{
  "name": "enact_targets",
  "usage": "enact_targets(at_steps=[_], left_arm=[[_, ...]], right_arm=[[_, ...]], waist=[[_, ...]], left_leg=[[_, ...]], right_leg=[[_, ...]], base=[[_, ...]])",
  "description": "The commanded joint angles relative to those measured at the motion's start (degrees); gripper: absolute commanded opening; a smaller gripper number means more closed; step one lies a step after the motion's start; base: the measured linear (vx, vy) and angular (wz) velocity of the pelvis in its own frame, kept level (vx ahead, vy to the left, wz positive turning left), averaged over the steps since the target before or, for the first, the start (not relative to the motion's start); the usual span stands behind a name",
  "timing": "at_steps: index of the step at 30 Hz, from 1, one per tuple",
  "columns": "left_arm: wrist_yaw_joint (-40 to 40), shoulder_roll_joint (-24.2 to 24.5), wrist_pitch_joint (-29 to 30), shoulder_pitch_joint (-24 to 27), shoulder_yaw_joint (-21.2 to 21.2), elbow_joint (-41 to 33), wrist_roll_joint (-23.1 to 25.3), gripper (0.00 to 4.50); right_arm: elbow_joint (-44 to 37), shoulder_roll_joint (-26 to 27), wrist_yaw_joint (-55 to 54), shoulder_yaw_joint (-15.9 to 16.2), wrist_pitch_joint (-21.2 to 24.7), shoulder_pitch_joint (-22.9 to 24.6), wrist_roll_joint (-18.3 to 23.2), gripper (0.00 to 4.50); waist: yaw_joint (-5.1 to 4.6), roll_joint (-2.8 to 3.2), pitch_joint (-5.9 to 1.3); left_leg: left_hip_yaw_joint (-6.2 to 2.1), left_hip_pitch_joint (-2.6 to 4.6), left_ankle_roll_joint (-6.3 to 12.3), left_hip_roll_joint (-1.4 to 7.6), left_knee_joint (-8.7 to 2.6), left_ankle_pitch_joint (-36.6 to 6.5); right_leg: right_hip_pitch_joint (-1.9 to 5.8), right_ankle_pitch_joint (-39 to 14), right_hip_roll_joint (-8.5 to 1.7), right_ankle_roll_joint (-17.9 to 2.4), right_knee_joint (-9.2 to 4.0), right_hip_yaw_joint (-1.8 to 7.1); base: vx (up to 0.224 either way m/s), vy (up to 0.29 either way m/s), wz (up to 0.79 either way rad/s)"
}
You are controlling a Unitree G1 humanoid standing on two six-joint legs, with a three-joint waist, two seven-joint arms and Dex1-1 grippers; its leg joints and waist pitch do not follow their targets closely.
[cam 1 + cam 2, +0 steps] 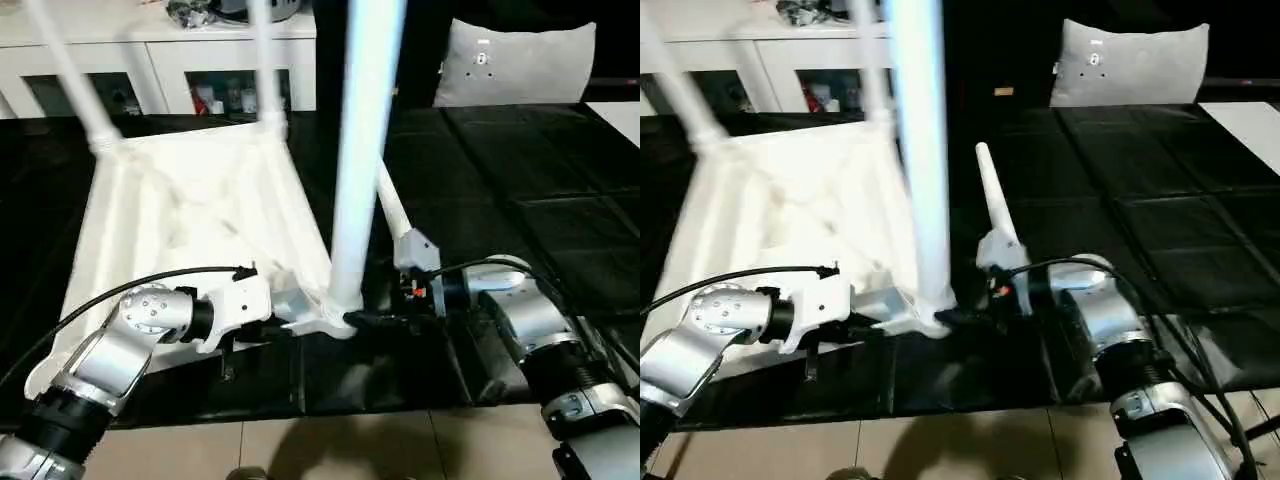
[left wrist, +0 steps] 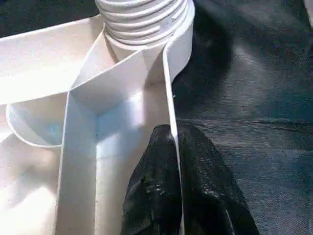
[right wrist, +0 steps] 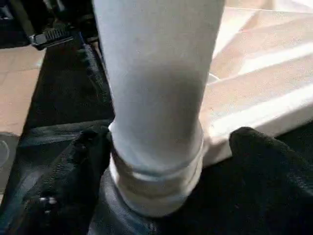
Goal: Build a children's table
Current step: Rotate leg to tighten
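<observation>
The white table top (image 1: 190,210) lies upside down on the black mat, ribbed underside up. Two legs (image 1: 70,70) (image 1: 265,60) stand in its far corner sockets. A third leg (image 1: 362,150) stands in the near right corner socket (image 2: 142,19). The fourth leg (image 1: 992,200) lies loose on the mat, just right of that corner. My left gripper (image 2: 176,166) is shut on the top's rim wall beside the near right socket. My right gripper (image 3: 161,161) stands open around the third leg's base: one finger (image 3: 73,161) touches it, the other (image 3: 264,161) is a little apart.
A white cabinet with glass doors (image 1: 170,70) runs along the back. A grey cushion (image 1: 515,60) stands at the back right. The black mat (image 1: 500,200) spreads to the right, and a tiled floor (image 1: 300,450) borders it in front.
</observation>
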Motion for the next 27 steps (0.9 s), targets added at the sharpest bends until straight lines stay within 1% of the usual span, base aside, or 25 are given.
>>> enact_targets(at_steps=[1, 2, 3, 4, 5, 6, 7, 8, 9, 11, 12, 13, 14, 15, 16, 18, 19, 20, 21, 22, 23, 24, 25, 26, 27], left_arm=[[-2.4, -0.5, -4.4, -0.6, -3.3, 4.4, 1.9, 0.0], [-2.4, -0.9, -6.0, -1.0, -3.5, 6.5, 2.2, 0.0], [-2.4, -0.9, -6.0, -1.0, -3.5, 6.5, 2.2, 0.0], [-2.0, -1.7, -8.9, -1.5, -3.9, 10.5, 2.9, 0.0], [-1.9, -1.9, -9.5, -1.6, -3.9, 11.4, 3.1, 0.0], [-1.4, -2.3, -10.5, -1.8, -4.1, 13.1, 3.6, 0.0], [-0.7, -3.0, -12.1, -2.2, -4.5, 15.8, 4.2, 0.0], [0.3, -3.9, -13.8, -2.6, -4.9, 19.0, 5.1, 0.0], [1.7, -4.9, -15.5, -3.2, -5.4, 22.5, 6.1, 0.0], [4.1, -6.4, -17.9, -4.2, -5.9, 27.6, 7.4, 0.0], [4.7, -6.9, -18.5, -4.6, -6.0, 29.1, 7.8, 0.0], [5.3, -7.5, -19.4, -5.1, -5.9, 31.4, 8.1, 0.0], [5.5, -7.7, -19.7, -5.2, -5.8, 32.0, 8.1, 0.0], [5.5, -7.7, -19.7, -5.2, -5.8, 32.0, 8.1, 0.0], [6.3, -8.9, -20.7, -5.5, -5.1, 35.1, 7.7, 0.0], [7.0, -10.0, -20.5, -5.3, -4.3, 36.6, 7.0, 0.0], [8.1, -11.6, -21.1, -5.2, -3.7, 39.1, 6.6, 0.0], [8.3, -12.3, -21.5, -5.1, -3.5, 40.3, 6.4, 0.0], [8.4, -12.4, -21.6, -5.1, -3.5, 40.4, 6.3, 0.0], [8.8, -13.3, -22.7, -5.2, -3.3, 42.4, 6.2, 0.0], [9.6, -13.6, -23.3, -5.4, -3.2, 43.6, 6.4, 0.0], [10.7, -13.9, -23.7, -5.8, -3.0, 44.8, 6.7, 0.0], [12.6, -14.2, -24.3, -6.5, -2.8, 46.2, 7.1, 0.0], [15.9, -14.7, -24.9, -7.6, -2.2, 48.3, 7.9, 0.0], [15.9, -14.7, -24.9, -7.6, -2.2, 48.3, 7.9, 0.0]], right_arm=[[-1.2, 0.7, 0.3, 0.7, 0.9, -0.3, -0.1, 3.83], [-1.4, 0.9, 0.5, 0.9, 1.1, -0.2, -0.1, 3.67], [-1.4, 0.9, 0.5, 0.9, 1.1, -0.2, -0.1, 3.67], [-1.6, 1.3, 0.9, 1.1, 1.5, 0.0, 0.1, 3.59], [-1.6, 1.4, 0.9, 1.2, 1.5, 0.0, 0.1, 3.39], [-1.7, 1.4, 0.9, 1.3, 1.6, 0.0, 0.2, 3.39], [-1.6, 1.4, 1.0, 1.4, 1.6, 0.1, 0.3, 3.31], [-1.6, 1.4, 1.1, 1.4, 1.6, 0.1, 0.4, 3.23], [-1.6, 1.5, 1.2, 1.5, 2.0, 0.1, 0.5, 3.13], [-1.4, 1.5, 1.5, 1.6, 2.3, 0.2, 0.5, 2.94], [-1.3, 1.6, 1.5, 1.6, 2.5, 0.2, 0.5, 2.88], [-1.3, 1.8, 1.7, 1.6, 2.9, 0.4, 0.5, 2.8], [-1.3, 1.9, 1.7, 1.6, 3.2, 0.5, 0.6, 2.7], [-1.3, 1.9, 1.7, 1.6, 3.2, 0.5, 0.6, 2.61], [-1.3, 2.3, 1.8, 1.8, 4.4, 1.0, 0.9, 2.61], [-1.3, 2.7, 1.4, 2.2, 5.0, 1.5, 0.8, 2.48], [-1.1, 3.4, 0.7, 2.7, 5.4, 2.2, 0.5, 2.3], [-1.0, 3.9, 0.2, 2.7, 5.4, 2.5, 0.5, 2.23], [-1.0, 3.9, 0.2, 2.7, 5.4, 2.5, 0.5, 2.19], [-1.1, 4.7, -0.4, 2.6, 5.5, 2.9, 0.6, 2.15], [-1.1, 5.2, -1.0, 2.2, 5.4, 3.0, 0.7, 2.07], [-0.8, 5.9, -2.7, 1.7, 5.6, 2.8, 0.6, 2.07], [-0.2, 6.8, -4.8, 0.7, 6.6, 2.3, 0.9, 2.07], [0.5, 8.0, -7.1, -0.8, 8.8, 1.5, 1.8, 2.07], [0.5, 8.0, -7.1, -0.8, 8.8, 1.5, 1.8, 2.07]], waist=[[-0.36, 0.33, -3.83], [-0.25, 0.23, -3.86], [-0.16, 0.29, -3.78], [-0.12, 0.33, -3.67], [-0.09, 0.27, -3.62], [-0.05, 0.32, -3.53], [-0.04, 0.1, -3.41], [-0.06, 0.22, -3.2], [-0.07, 0.2, -3.01], [0.18, -0.1, -2.77], [0.12, -0.31, -2.49], [0.08, -0.26, -2.01], [-0.09, -0.16, -1.89], [-0.15, -0.19, -2.0], [-0.2, -0.33, -2.18], [-0.3, -0.17, -2.46], [-0.27, -0.39, -2.56], [-0.17, -0.27, -2.47], [-0.43, -0.41, -2.23], [-0.6, -0.64, -2.06], [-0.85, -0.63, -1.89], [-0.95, -0.67, -2.01], [-1.07, -0.82, -2.11], [-1.28, -0.94, -2.0], [-1.5, -0.85, -1.85]], left_leg=[[0.75, -0.39, 3.9, 0.84, -3.85, -6.8], [0.77, -0.37, 3.77, 0.81, -3.82, -6.8], [0.75, -0.36, 3.72, 0.82, -3.88, -7.0], [0.76, -0.35, 3.53, 0.84, -3.98, -7.9], [0.77, -0.23, 3.07, 0.91, -4.08, -9.1], [0.72, -0.17, 2.87, 0.95, -4.23, -9.6], [0.75, -0.07, 2.55, 0.94, -4.35, -10.4], [0.7, 0.16, 2.16, 1.0, -4.55, -11.8], [0.72, 0.28, 2.19, 0.89, -4.65, -12.8], [0.81, 1.25, 1.98, 0.77, -4.74, -15.6], [0.87, 1.37, 2.12, 0.6, -4.75, -16.7], [0.82, 1.9, 1.85, 0.32, -4.72, -19.1], [0.65, 2.63, 1.38, 0.2, -4.58, -21.3], [0.57, 2.87, 1.19, 0.17, -4.48, -21.9], [0.5, 2.83, 1.37, -0.02, -4.47, -21.6], [0.3, 2.46, 1.67, 0.41, -5.07, -21.0], [0.25, 2.02, 2.02, 0.55, -5.46, -20.0], [0.45, 2.29, 2.27, 0.63, -5.46, -19.5], [0.51, 2.22, 2.46, 0.58, -5.57, -20.1], [0.52, 2.49, 2.16, 0.21, -5.34, -21.7], [0.5, 3.29, 1.9, -0.16, -5.01, -23.8], [0.42, 3.42, 1.9, -0.29, -4.94, -23.9], [0.34, 3.26, 1.88, -0.6, -4.92, -23.2], [0.3, 3.33, 1.78, -1.03, -4.66, -23.0], [0.32, 3.65, 1.85, -1.33, -4.32, -23.4]], right_leg=[[3.98, -9.3, -2.74, -11.2, -3.59, 3.25], [4.0, -9.5, -2.73, -10.9, -3.62, 3.25], [3.93, -10.0, -2.76, -10.8, -3.72, 3.26], [3.88, -11.4, -2.76, -10.3, -3.89, 3.22], [3.9, -13.3, -2.95, -9.6, -4.09, 3.23], [3.93, -14.7, -3.0, -9.2, -4.21, 3.23], [3.94, -16.9, -3.06, -8.3, -4.48, 3.25], [3.86, -19.0, -3.08, -7.7, -4.71, 3.29], [3.81, -20.7, -3.01, -7.2, -5.08, 3.24], [3.39, -26.8, -3.22, -5.2, -5.86, 3.35], [3.2, -29.5, -3.12, -4.4, -6.27, 3.28], [2.85, -35.8, -3.25, -2.3, -7.05, 3.03], [2.43, -40.9, -3.42, -0.3, -7.85, 2.71], [2.32, -41.9, -3.48, 0.3, -8.03, 2.59], [2.44, -42.0, -3.43, 1.0, -8.25, 2.54], [3.01, -38.9, -3.38, 0.6, -7.86, 2.47], [3.33, -36.6, -3.34, 0.1, -7.58, 2.59], [3.03, -36.3, -3.51, -0.5, -7.77, 2.79], [2.99, -37.1, -3.42, -0.5, -7.96, 2.78], [2.84, -40.7, -3.45, 0.8, -8.37, 2.49], [2.35, -44.5, -3.41, 2.6, -9.19, 1.93], [2.42, -45.0, -3.41, 3.1, -9.33, 1.77], [2.52, -45.1, -3.29, 4.0, -9.6, 1.57], [2.33, -46.3, -3.07, 5.3, -10.11, 0.95], [1.98, -47.4, -2.82, 6.1, -10.71, 0.28]], base=[[0.0, 0.0, 0.0], [0.0, 0.0, 0.0], [0.0, 0.0, 0.0], [0.0, 0.0, 0.0], [0.0, 0.0, 0.0], [0.0, 0.0, 0.0], [0.0, 0.0, 0.0], [0.0, 0.0, 0.0], [0.0, 0.0, 0.0], [0.0, 0.0, 0.0], [0.0, 0.0, 0.0], [0.0, 0.0, 0.0], [0.0, 0.0, 0.0], [0.0, 0.0, 0.0], [0.0, 0.0, 0.0], [0.0, 0.0, 0.0], [0.0, 0.0, 0.0], [0.0, 0.0, 0.0], [0.0, 0.0, 0.0], [0.0, 0.0, 0.0], [0.0, 0.0, 0.0], [0.0, 0.0, 0.0], [0.0, 0.0, 0.0], [0.0, 0.0, 0.0], [0.0, 0.0, 0.0]])
